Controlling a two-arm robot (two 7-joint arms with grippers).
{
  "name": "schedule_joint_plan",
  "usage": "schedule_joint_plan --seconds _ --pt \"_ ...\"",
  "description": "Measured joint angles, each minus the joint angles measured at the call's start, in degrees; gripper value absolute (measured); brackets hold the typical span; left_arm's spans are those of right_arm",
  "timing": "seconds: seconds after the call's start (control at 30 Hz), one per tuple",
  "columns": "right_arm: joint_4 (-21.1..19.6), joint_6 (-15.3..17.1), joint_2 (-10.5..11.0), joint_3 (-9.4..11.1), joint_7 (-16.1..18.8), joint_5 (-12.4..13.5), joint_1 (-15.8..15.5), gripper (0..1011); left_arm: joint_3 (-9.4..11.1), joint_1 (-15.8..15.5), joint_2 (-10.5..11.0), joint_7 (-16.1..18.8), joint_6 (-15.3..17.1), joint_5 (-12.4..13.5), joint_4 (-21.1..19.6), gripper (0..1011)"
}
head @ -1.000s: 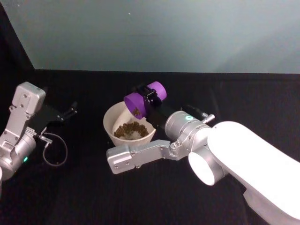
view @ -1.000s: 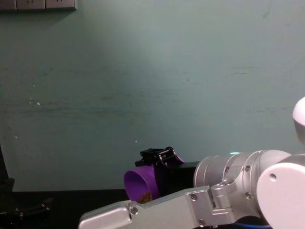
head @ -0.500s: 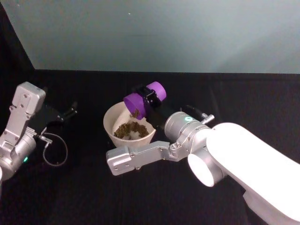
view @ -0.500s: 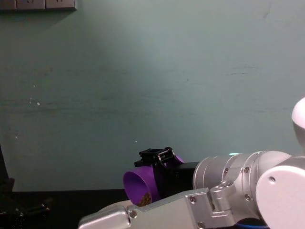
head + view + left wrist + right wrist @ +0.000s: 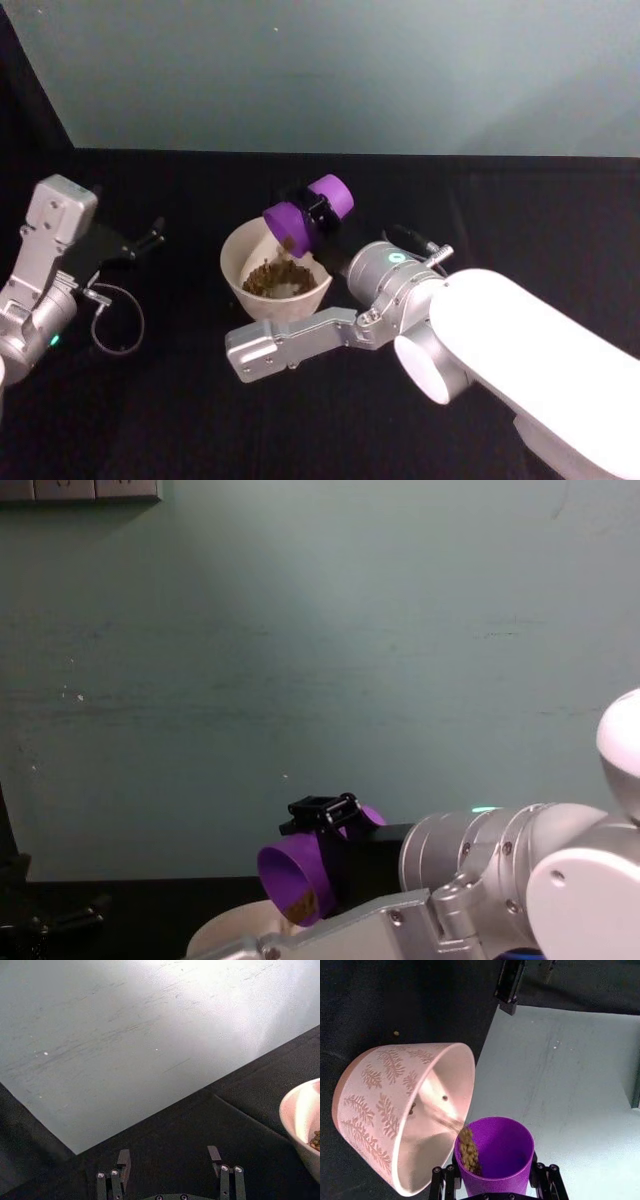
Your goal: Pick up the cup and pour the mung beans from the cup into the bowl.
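Note:
The purple cup (image 5: 308, 212) is tilted steeply, mouth down, over the far right rim of the pale bowl (image 5: 233, 262). My right gripper (image 5: 316, 208) is shut on the cup's sides. In the right wrist view the cup (image 5: 502, 1152) has mung beans (image 5: 468, 1151) sliding out at its lip toward the leaf-patterned bowl (image 5: 380, 1110). A heap of beans (image 5: 268, 276) lies inside the bowl. In the chest view the cup (image 5: 290, 880) hangs above the bowl's rim (image 5: 225, 932). My left gripper (image 5: 150, 238) rests open on the table at the left, well away from the bowl.
The table is black cloth, with a pale wall (image 5: 340, 70) close behind it. My right forearm (image 5: 290, 340) lies across the table just in front of the bowl. A loose cable loop (image 5: 115, 325) hangs by the left arm. The left wrist view shows the bowl's edge (image 5: 300, 1120).
The cup has tipped further in place; fewer beans sit in it and more flow into the bowl. The left arm has not moved.

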Motion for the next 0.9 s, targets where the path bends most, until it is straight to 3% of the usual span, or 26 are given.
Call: schedule_joint_plan --seconds 0.9 --pt "-0.11 1.85 0.12 -3.49 1.25 -8.57 0.72 735 0.0 0.0 0.0 0.0 0.0 0.0 0.0 1000"
